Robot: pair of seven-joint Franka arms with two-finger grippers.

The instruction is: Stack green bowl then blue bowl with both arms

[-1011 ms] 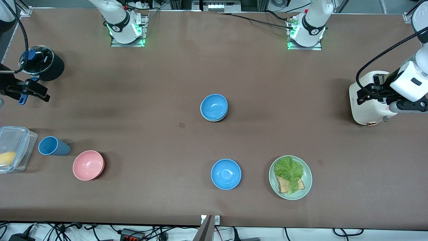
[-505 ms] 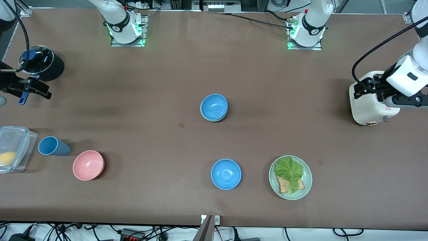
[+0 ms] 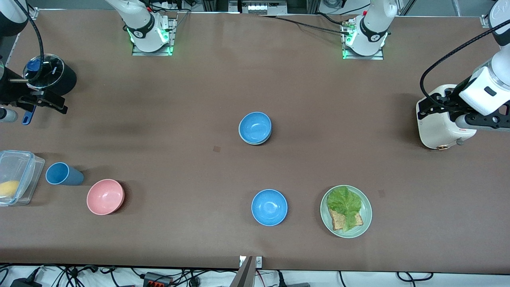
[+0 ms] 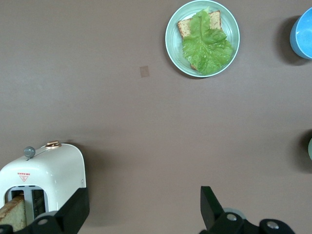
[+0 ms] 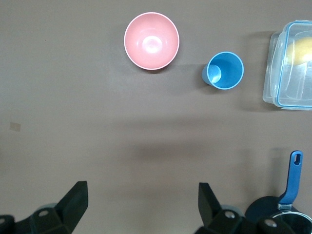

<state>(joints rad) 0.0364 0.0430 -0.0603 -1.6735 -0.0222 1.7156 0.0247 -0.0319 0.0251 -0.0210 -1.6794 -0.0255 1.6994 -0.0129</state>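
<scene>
left claw (image 4: 141,214) open, right claw (image 5: 141,207) open

Glossy white jointed arms (image 3: 484,93) with dark grey bands, black looping cables (image 3: 450,67), black angular two-finger grippers (image 4: 141,214); green-lit bases (image 3: 151,38) on metal plates at twelve o'clock.

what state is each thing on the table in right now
blue bowl: nested in green bowl
second blue bowl: upright, empty
pink bowl: upright, empty
cup: upright
plate: holds lettuce, bread
left end effector: open
right end effector: open
</scene>
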